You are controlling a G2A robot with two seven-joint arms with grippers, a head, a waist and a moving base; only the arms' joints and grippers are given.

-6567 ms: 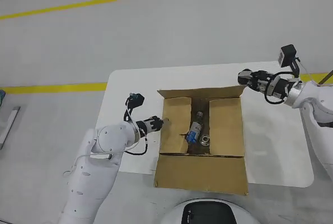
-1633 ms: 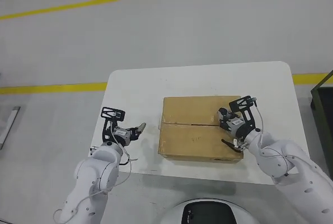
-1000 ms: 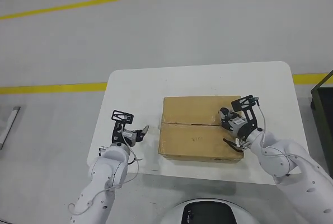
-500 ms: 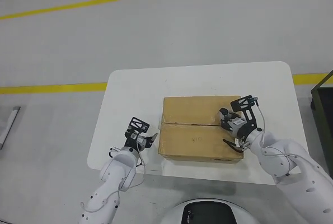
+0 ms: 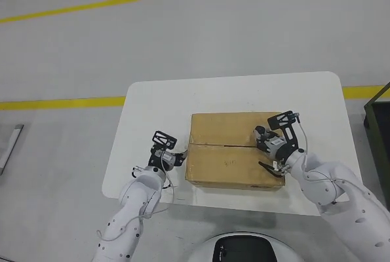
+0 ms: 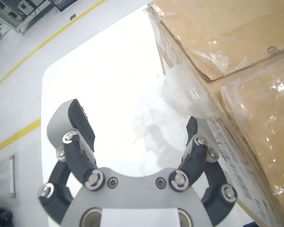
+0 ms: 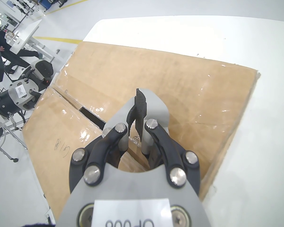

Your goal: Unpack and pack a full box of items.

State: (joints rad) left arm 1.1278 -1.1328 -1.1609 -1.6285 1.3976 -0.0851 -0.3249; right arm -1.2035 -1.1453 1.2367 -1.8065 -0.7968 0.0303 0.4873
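1. Top view: shows a closed brown cardboard box [image 5: 234, 147] on a rounded white table [image 5: 155, 105], left gripper [image 5: 179, 157] just beside its left side, right gripper [image 5: 261, 137] over the lid's right end.
2. Left wrist view: shows jaws wide apart, holding nothing, one fingertip [image 6: 191, 125] near a clear tape flap [image 6: 187, 93] on the box's edge.
3. Right wrist view: shows jaws pressed together, empty, above the lid seam [image 7: 90, 114].

You have a white table [image 5: 149, 111] with rounded corners on a pale grey floor [image 5: 247, 33]; a yellow floor line [image 5: 57, 103] passes under it, a grey bar [image 5: 8, 149] lies left, a dark green frame [image 5: 368, 124] stands right
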